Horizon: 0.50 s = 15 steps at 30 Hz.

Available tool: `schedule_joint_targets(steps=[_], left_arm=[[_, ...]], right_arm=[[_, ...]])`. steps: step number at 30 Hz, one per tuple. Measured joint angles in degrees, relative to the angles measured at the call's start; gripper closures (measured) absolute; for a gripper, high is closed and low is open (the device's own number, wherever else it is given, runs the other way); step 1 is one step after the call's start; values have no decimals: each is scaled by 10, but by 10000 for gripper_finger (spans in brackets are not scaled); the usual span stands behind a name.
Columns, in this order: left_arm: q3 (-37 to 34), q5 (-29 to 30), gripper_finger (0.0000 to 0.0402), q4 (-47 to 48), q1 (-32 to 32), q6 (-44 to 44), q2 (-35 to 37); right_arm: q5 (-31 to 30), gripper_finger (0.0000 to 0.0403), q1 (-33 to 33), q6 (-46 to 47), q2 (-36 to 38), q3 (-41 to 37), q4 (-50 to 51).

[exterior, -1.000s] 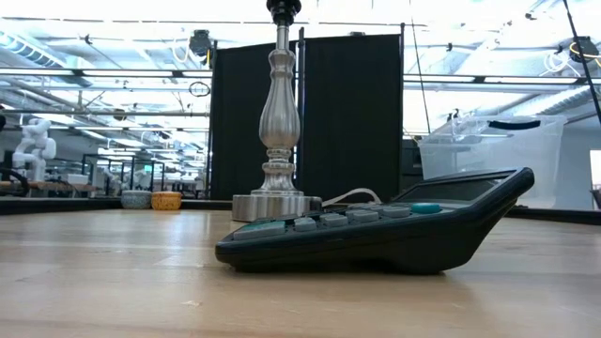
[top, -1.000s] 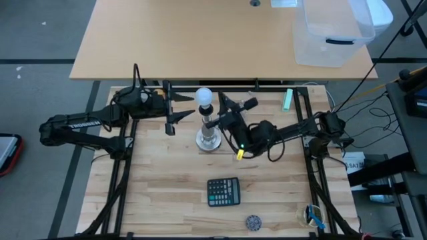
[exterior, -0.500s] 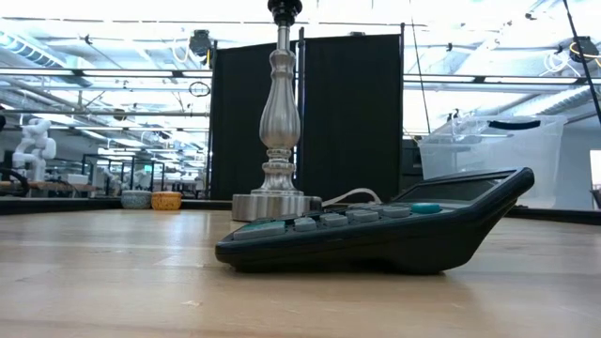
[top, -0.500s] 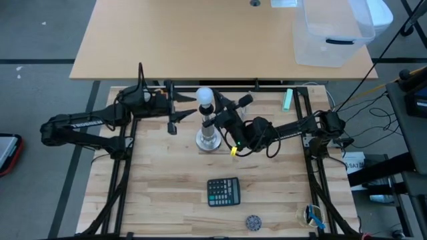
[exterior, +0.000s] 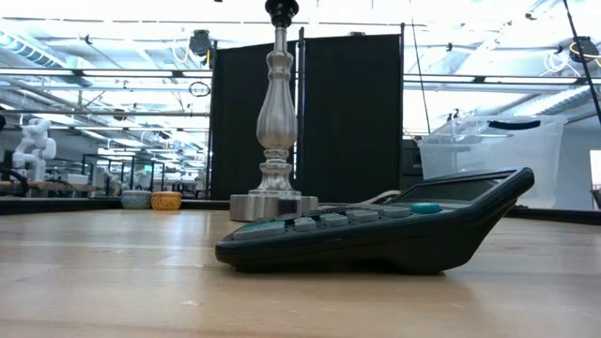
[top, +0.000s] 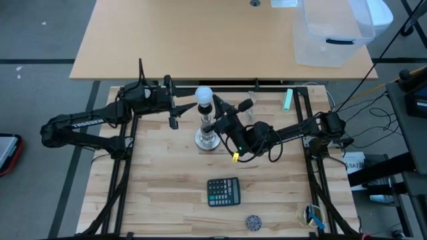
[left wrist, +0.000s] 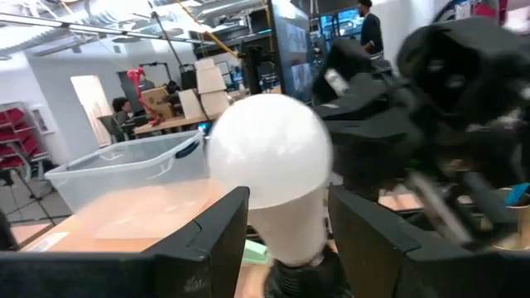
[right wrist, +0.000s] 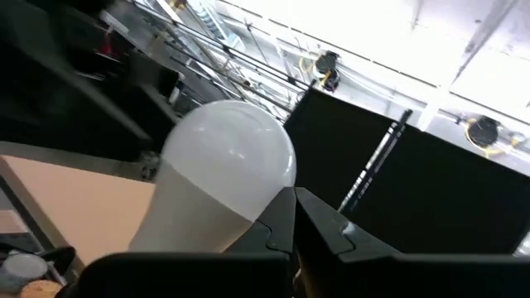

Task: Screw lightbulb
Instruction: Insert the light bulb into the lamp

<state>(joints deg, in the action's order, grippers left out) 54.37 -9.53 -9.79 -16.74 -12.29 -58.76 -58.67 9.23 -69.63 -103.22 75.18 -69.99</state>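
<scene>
High view: lightbulb point(top: 204, 96) seated atop the silver stand point(top: 207, 138) at about 12 o'clock on the table point(top: 167, 193), left gripper point(top: 181, 110) at its 9 o'clock with fingers point(left wrist: 211, 240) half-open pointing at the globe, apparently placed to turn it. Right gripper point(top: 222, 112) at 3 o'clock, pinched shut beside the neck, probably steadying. Calculator point(top: 223, 191) toward 6 o'clock; no legible writing anywhere.

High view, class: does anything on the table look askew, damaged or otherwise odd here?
Nothing stands out. The lightbulb sits atop the lamp stand, which stands upright in the low view. The left gripper and right gripper flank it. The calculator lies flat, nearer the front.
</scene>
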Motion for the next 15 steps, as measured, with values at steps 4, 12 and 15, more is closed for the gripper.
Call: schedule_joint_targets(steps=[4,12,15], left_arm=[[0,0,226,-1,-6,1,0],[0,0,226,2,-6,3,-7],[0,-1,226,16,-6,3,-7]], right_arm=[[5,403,10,-1,0,0,11],[8,403,23,11,-2,0,40],[1,403,30,12,-2,0,55]])
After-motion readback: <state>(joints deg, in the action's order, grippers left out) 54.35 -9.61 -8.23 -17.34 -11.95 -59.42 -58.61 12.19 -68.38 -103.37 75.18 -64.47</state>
